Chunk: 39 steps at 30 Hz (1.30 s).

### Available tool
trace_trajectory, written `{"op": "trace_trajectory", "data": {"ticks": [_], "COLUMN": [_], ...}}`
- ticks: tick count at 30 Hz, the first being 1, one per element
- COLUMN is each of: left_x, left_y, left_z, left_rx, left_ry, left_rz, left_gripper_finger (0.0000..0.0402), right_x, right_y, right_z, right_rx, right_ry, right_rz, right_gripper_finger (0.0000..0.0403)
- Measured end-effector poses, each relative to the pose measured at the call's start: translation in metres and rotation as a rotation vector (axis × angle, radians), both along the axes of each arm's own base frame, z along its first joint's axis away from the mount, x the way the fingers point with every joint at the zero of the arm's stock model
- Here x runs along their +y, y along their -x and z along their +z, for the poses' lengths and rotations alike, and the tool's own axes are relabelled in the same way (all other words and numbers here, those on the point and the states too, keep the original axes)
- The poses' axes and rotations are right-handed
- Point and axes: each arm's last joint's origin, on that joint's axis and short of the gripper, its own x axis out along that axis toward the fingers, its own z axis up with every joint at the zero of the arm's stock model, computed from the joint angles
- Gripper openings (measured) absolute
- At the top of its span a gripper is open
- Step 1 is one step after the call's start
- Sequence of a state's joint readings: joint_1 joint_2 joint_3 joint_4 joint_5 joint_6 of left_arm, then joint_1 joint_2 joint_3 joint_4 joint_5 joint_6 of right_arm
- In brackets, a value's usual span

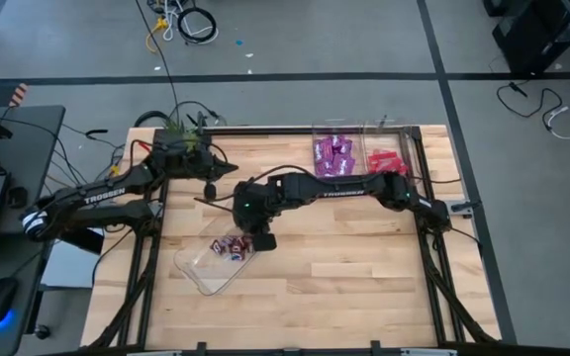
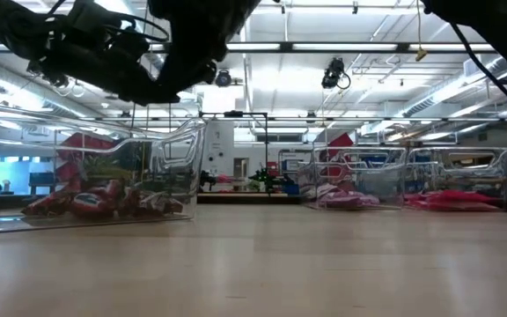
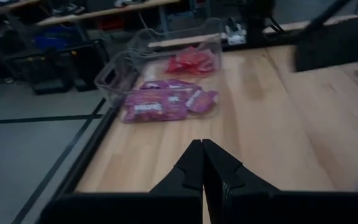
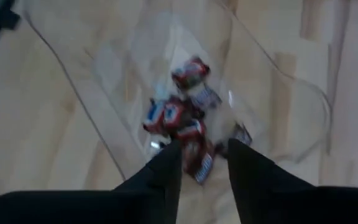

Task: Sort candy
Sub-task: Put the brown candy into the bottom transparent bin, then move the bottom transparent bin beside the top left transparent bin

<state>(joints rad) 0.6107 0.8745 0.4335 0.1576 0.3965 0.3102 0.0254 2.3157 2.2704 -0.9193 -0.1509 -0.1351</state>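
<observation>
**Right gripper parted above the front tray**

The right gripper (image 4: 204,163) hangs over the clear front tray (image 1: 198,275), fingers parted with nothing between them; small multicolored candy (image 4: 188,134) lies beneath. Bare table (image 1: 364,287) spreads beside that tray. Beyond it, purple packets (image 3: 163,102) and red packets (image 3: 192,62), perhaps blurred, fill far trays. The left gripper (image 3: 202,163), closed and empty, moves behind.

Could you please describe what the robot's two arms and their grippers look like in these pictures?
Both arms are dark, near-black jointed links; the left arm carries white TROSSEN lettering, with black-and-red cabling near its wrist. The left gripper has two matte black, wedge-shaped fingers. The right gripper has two similar plain black tapered fingers, without markings.
</observation>
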Motion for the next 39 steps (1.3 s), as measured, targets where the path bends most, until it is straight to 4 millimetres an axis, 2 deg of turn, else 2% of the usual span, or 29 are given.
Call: {"op": "trace_trajectory", "data": {"ticks": [2,5,7,16,21,26,30,36,39], "left_x": [-0.004,-0.01,-0.014,-0.026,-0.03,-0.034,-0.04,-0.055,-0.063], "left_y": [-0.002,-0.004,-0.006,-0.012,-0.013,-0.015,-0.016,-0.019,-0.021], "left_z": [-0.002,-0.004,-0.005,-0.006,-0.006,-0.007,-0.009,-0.013,-0.018], "left_rx": [0.017,0.043,0.057,0.065,0.072,0.078,0.097,0.141,0.179], "left_ry": [0.003,-0.013,-0.025,-0.033,-0.038,-0.038,-0.035,-0.026,-0.013], "left_rz": [-0.023,-0.065,-0.094,-0.165,-0.163,-0.181,-0.214,-0.3,-0.347], "left_gripper_finger": [0.0001,0.0001,0.0001,0.0001,0.0001,0.0001,0.0001,0.0001,0.0001], "right_x": [-0.002,-0.002,-0.002,-0.019,-0.029,-0.028,-0.021,-0.011,-0.006], "right_y": [0.002,0.007,0.008,0.009,0.008,0.008,0.016,0.05,0.067], "right_z": [-0.01,-0.031,-0.041,-0.052,-0.045,-0.045,-0.032,0.023,0.035], "right_rx": [0.036,0.124,0.138,0.16,0.122,0.124,0.136,0.125,0.115], "right_ry": [0.008,0.022,0.03,0.22,0.226,0.234,0.276,0.32,0.311], "right_rz": [-0.004,0.004,0.008,-0.149,-0.179,-0.165,-0.155,-0.191,-0.2], "right_gripper_finger": [0.0092,0.003,0.001,0.0003,0.0001,0.0001,0.0,0.0,0.0]}}
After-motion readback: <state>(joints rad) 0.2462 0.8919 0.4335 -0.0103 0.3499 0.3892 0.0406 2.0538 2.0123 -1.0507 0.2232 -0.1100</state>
